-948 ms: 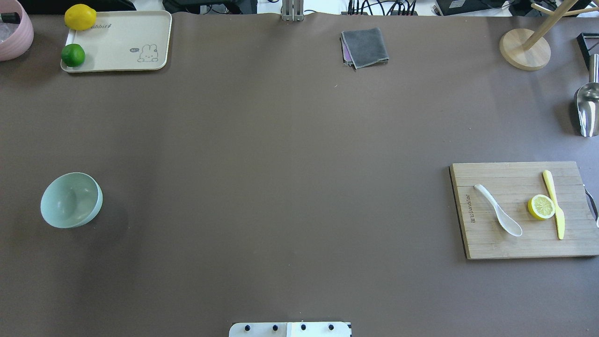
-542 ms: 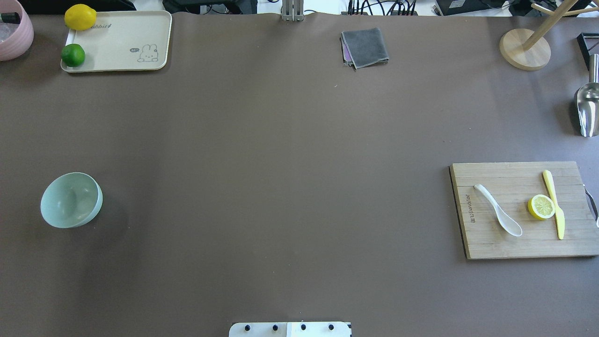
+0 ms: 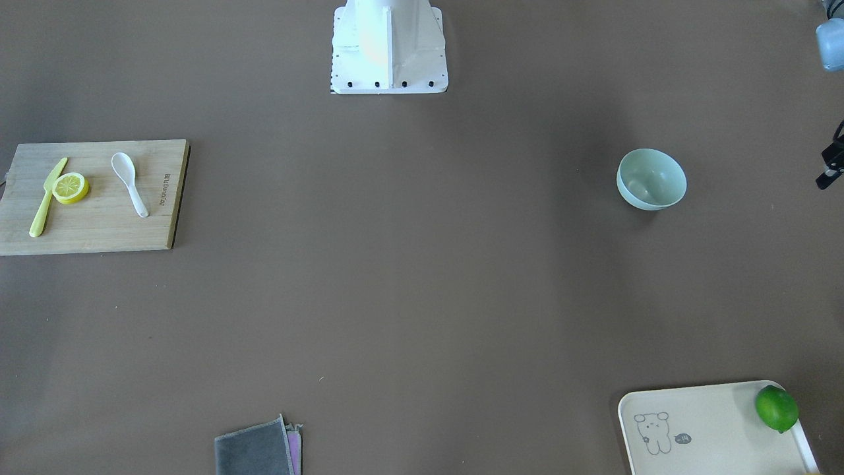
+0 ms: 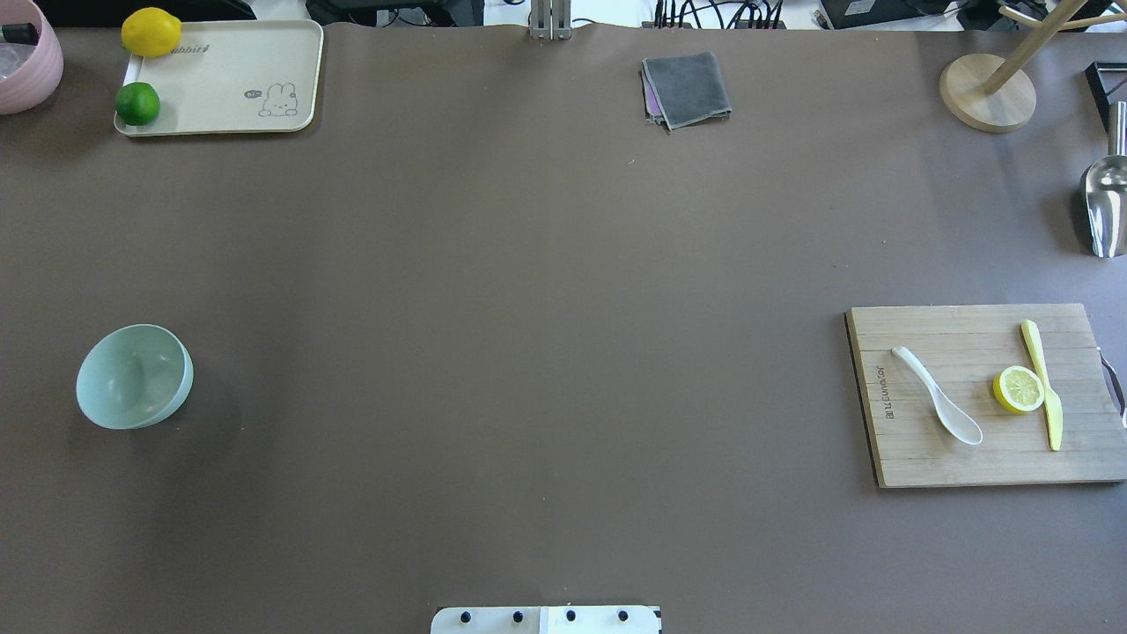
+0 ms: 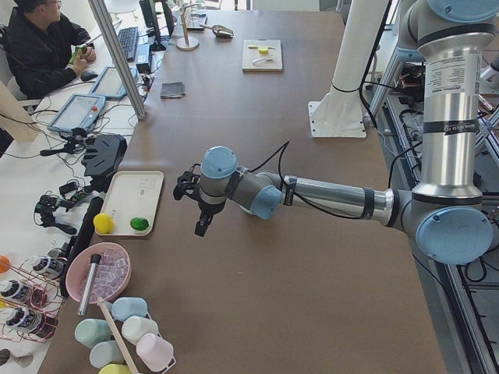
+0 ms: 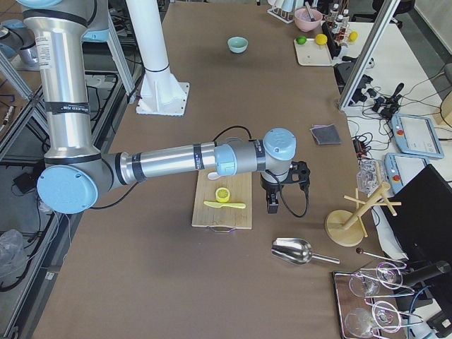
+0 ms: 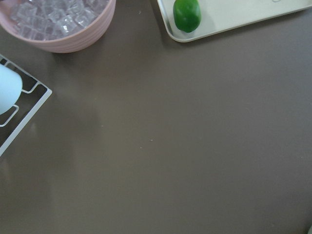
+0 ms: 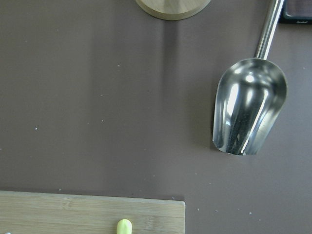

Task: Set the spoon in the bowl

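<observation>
The white spoon (image 4: 939, 395) lies on the wooden cutting board (image 4: 986, 462) at the right of the table, scoop toward the robot; it also shows in the front view (image 3: 129, 181). The empty mint-green bowl (image 4: 134, 376) stands far off at the left, seen too in the front view (image 3: 651, 179). Neither gripper shows in the overhead view. The right gripper (image 6: 272, 205) hangs beyond the board's outer edge. The left gripper (image 5: 201, 226) hangs over the table's left end near the tray. I cannot tell whether either is open or shut.
A lemon slice (image 4: 1019, 389) and a yellow-green knife (image 4: 1043, 383) share the board. A metal scoop (image 8: 248, 105) and a wooden stand (image 4: 986, 92) are at the right. A tray (image 4: 220, 114) with lemon and lime, a pink ice bowl (image 7: 58, 24) and a grey cloth (image 4: 687, 88) lie along the far side.
</observation>
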Tool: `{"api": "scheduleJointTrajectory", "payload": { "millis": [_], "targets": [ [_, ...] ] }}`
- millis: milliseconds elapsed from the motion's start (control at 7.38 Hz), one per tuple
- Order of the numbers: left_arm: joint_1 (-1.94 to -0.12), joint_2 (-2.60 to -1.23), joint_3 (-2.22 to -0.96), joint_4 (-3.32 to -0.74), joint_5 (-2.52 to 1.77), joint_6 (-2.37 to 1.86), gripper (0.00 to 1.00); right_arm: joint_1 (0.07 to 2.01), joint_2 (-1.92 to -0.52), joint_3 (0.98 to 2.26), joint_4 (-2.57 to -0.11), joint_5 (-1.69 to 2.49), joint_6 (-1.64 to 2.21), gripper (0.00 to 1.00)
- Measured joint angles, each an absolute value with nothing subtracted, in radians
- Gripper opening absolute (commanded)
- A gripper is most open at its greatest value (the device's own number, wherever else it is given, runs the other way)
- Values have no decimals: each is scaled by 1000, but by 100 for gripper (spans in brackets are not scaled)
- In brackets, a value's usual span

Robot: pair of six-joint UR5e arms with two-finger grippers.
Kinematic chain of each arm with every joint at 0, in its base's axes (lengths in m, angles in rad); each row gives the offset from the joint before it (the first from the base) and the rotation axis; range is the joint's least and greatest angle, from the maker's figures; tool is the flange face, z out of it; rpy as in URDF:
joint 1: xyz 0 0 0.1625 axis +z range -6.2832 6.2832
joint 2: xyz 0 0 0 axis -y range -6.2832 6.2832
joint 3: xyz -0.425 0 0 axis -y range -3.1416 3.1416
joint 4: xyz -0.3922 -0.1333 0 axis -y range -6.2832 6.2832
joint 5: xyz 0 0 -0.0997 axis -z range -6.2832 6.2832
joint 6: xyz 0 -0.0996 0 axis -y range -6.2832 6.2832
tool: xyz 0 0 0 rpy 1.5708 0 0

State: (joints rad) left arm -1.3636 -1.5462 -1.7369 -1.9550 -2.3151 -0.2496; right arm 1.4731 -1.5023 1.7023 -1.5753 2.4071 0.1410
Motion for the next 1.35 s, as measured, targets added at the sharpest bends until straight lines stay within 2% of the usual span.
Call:
{"api": "scheduleJointTrajectory", "payload": {
  "millis": [271, 677, 1355],
  "targets": [
    [-1251, -1596, -1688, -2045, -2318, -446, 98, 1454, -1493, 1705, -1575, 2424, 142, 100],
    [-1128, -1563, -1584, -2346, -2318, -648, 98, 1428, -1490, 1716, -1574, 2431, 215, 100],
    [-999, -1491, -1572, -2508, -2316, -755, 98, 1363, -1488, 1757, -1574, 2430, 383, 100]
  ]
}}
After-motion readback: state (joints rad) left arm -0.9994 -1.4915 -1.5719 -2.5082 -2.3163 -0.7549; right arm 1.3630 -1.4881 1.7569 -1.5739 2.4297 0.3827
